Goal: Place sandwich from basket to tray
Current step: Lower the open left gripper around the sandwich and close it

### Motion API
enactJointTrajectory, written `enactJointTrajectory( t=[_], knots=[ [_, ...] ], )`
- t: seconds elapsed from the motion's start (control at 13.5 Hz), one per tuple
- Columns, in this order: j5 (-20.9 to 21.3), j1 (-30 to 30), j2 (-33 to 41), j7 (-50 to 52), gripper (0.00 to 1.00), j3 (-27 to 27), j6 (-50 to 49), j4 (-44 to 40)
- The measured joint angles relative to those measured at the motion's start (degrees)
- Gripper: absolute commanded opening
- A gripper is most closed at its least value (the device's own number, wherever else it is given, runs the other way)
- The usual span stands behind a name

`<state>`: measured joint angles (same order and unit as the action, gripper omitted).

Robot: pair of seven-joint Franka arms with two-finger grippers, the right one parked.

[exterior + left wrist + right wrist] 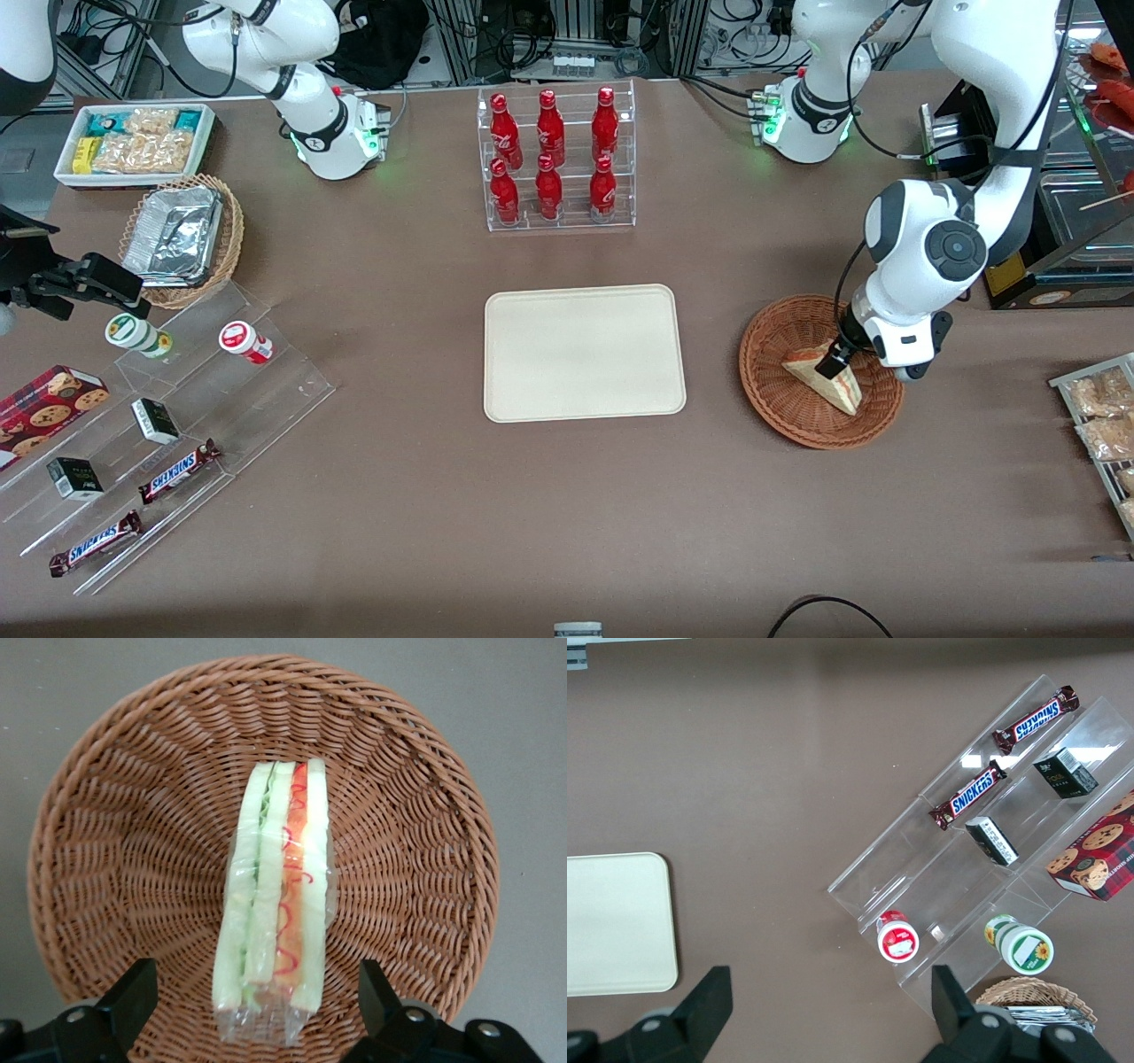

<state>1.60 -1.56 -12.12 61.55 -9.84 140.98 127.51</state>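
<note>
Your hand (257, 992) hangs spread wide over the basket (780, 408), one finger (131, 997) on each side of the sandwich (275, 895), touching nothing. You see its fingertips near the wrist view's bottom edge. Beside the basket, the tray (585, 353) lies bare on the counter (532, 532).

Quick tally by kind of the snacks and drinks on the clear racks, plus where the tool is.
Red bottles: 6
Snickers bars: 2
Small dark boxes: 2
Lidded cups: 2
Cookie box: 1
Total: 13
Tool: open, straddling the sandwich in the basket.
</note>
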Motion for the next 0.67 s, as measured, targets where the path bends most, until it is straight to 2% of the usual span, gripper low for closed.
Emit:
enactJointTrajectory(
  t=[0.07,0.15,0.22,0.3,0.37,0.44,0.67],
  knots=[
    [0.00,0.00,-0.69,0.03,1.00,0.01,0.69,-0.01],
    [0.00,-0.01,-1.32,0.05,0.95,0.02,1.39,-0.02],
    [0.00,-0.01,-1.86,0.08,0.69,0.02,2.30,-0.04],
    [0.00,-0.01,-2.39,0.08,0.33,0.02,3.21,-0.06],
    [0.00,-0.01,-2.91,0.09,0.13,0.02,3.74,-0.16],
    [0.00,-0.01,-3.32,0.09,0.09,0.02,3.96,-0.31],
    [0.00,0.00,-3.50,0.05,0.07,0.02,4.15,-0.96]
  ],
)
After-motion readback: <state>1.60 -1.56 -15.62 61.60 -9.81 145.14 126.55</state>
